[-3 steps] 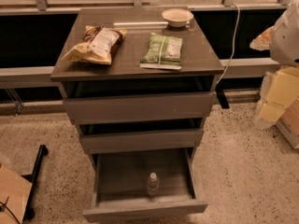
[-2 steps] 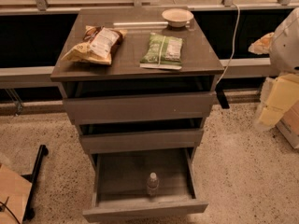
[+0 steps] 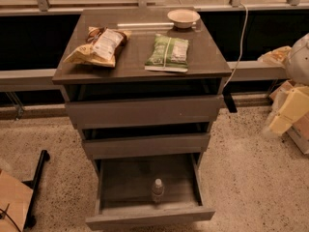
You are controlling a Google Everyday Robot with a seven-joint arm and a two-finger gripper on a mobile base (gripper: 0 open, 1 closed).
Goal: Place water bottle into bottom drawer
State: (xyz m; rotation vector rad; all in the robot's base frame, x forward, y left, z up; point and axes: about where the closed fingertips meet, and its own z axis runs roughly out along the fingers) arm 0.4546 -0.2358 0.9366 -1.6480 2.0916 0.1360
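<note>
The water bottle (image 3: 157, 191) stands upright inside the bottom drawer (image 3: 145, 215), near the middle of its front wall. The drawer is pulled out wide open, below the two upper drawers of the grey-brown cabinet (image 3: 140, 66). My gripper is in view. A white rounded part of my arm (image 3: 300, 58) and my gripper's yellow fingers show at the right edge, far from the bottle and well above the drawer.
On the cabinet top lie a tan snack bag (image 3: 99, 46), a green snack bag (image 3: 167, 52) and a white bowl (image 3: 183, 18). The two upper drawers stand slightly ajar. A black stand sits on the floor at the left.
The white arm part has drawn back to the right and lower, nearly leaving the frame. The bottle and the drawers have not moved.
</note>
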